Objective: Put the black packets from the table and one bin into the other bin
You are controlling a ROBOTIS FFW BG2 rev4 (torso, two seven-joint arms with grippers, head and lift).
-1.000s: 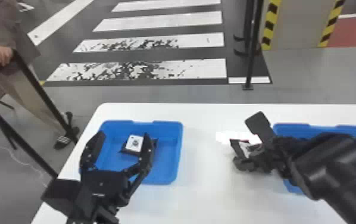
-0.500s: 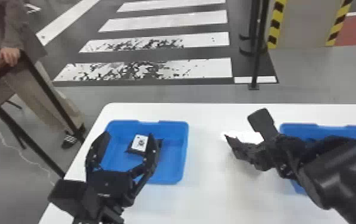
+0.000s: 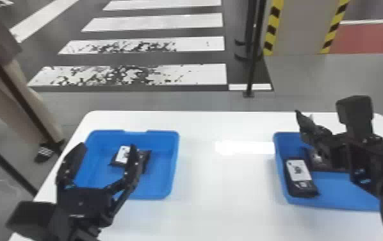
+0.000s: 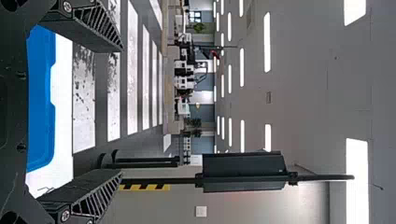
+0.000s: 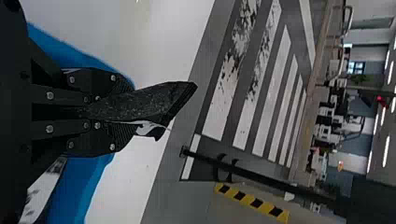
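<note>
Black packet (image 3: 303, 124) pinched in the right gripper (image 3: 317, 136), near the right bin (image 3: 331, 205).
Head view: the pinched packet juts past the fingertips; a labelled packet (image 3: 298, 174) and a darker packet (image 3: 317, 160) lie in that bin. The left gripper (image 3: 108, 146) is spread, one finger partly covering packets (image 3: 122, 157) in the left bin (image 3: 174, 166). Left wrist view: its fingers stand well apart. Right wrist view: both fingers press on the packet, its end beyond them.
</note>
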